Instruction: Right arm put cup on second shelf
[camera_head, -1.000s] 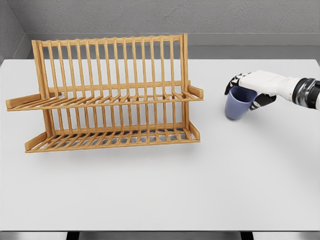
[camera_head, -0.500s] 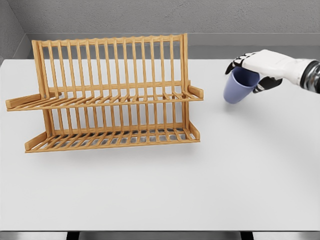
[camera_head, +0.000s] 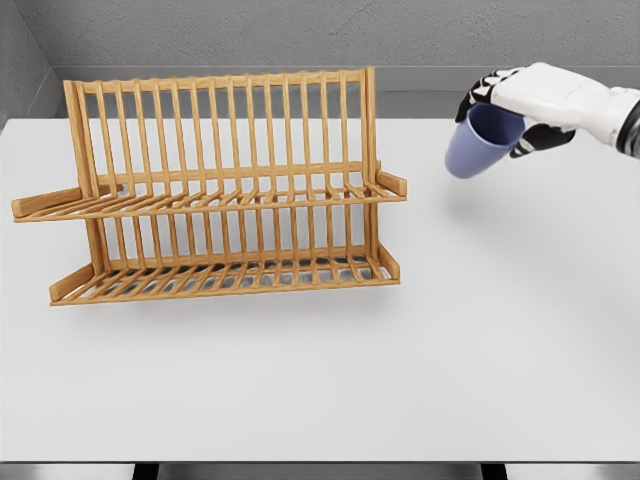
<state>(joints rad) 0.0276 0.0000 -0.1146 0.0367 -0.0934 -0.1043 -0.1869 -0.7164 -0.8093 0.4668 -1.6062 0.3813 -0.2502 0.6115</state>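
Note:
My right hand comes in from the right edge and is shut on the rim of a blue cup. The cup hangs tilted in the air above the table, its bottom pointing down and left. It is well to the right of a wooden two-tier dish rack that stands on the left half of the table. The rack's upper shelf and its lower shelf hold nothing. The left arm does not show.
The white table carries only the rack. A grey wall runs behind the table's far edge. Open table surface lies between the rack's right end and the cup.
The right hand has lifted the cup off the table, rising and tilting it more; it is now higher than one second ago. The rack has not moved.

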